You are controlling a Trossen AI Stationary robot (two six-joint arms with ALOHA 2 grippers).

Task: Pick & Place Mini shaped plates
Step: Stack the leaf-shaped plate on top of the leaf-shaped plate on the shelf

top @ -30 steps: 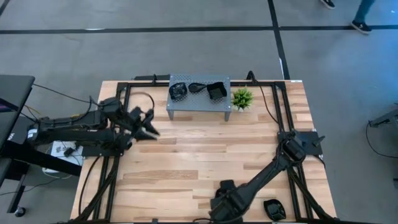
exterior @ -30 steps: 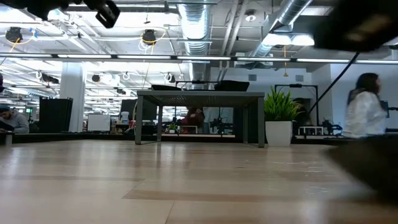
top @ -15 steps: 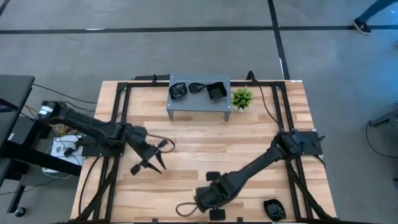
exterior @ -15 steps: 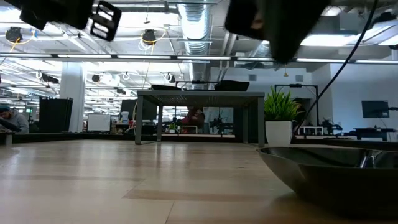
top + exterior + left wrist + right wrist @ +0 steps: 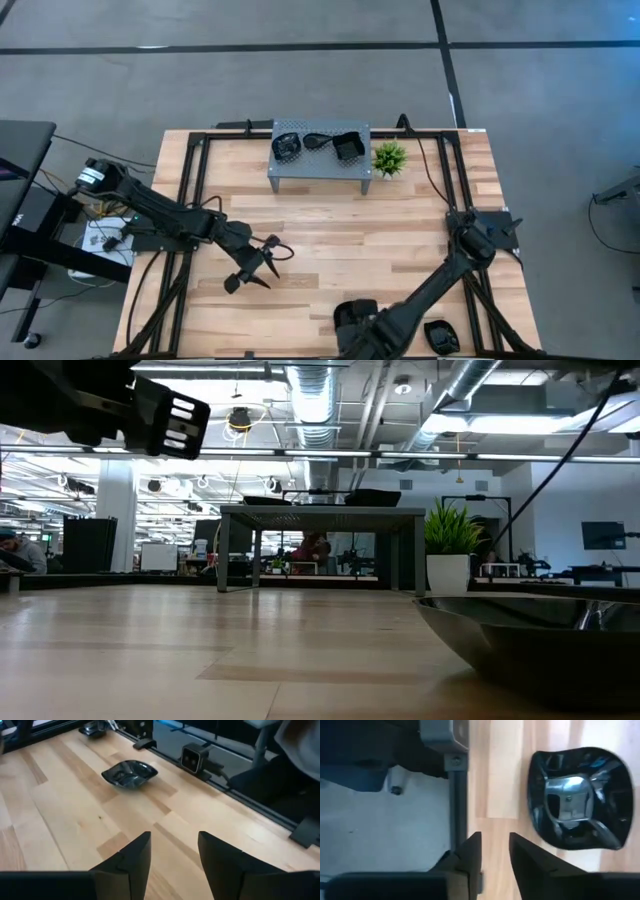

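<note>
Mini shaped plates, small glossy black dishes, are sitting in several spots: two of them (image 5: 318, 143) are resting on top of the grey perforated metal stand (image 5: 320, 173) in the upper middle of the high view, one wavy-edged square plate (image 5: 129, 774) is lying flat on the pale wooden table (image 5: 330, 240) in the upper left of the left wrist view, and another wavy-edged plate (image 5: 581, 798) is lying at the right of the right wrist view. At the left of the high view, the left gripper (image 5: 262, 264) is hovering over the table's left centre with its fingers (image 5: 131, 863) spread apart and nothing between them. At the bottom centre of that view, the right gripper (image 5: 357, 322) is hanging near the table's front edge, its fingers (image 5: 470, 855) standing slightly parted and grasping nothing, with the plate lying just beside them. Right of the stand, a small green potted plant (image 5: 388, 158) is standing upright. In the low view, a dark dish rim (image 5: 530, 640) is filling the lower right.
</note>
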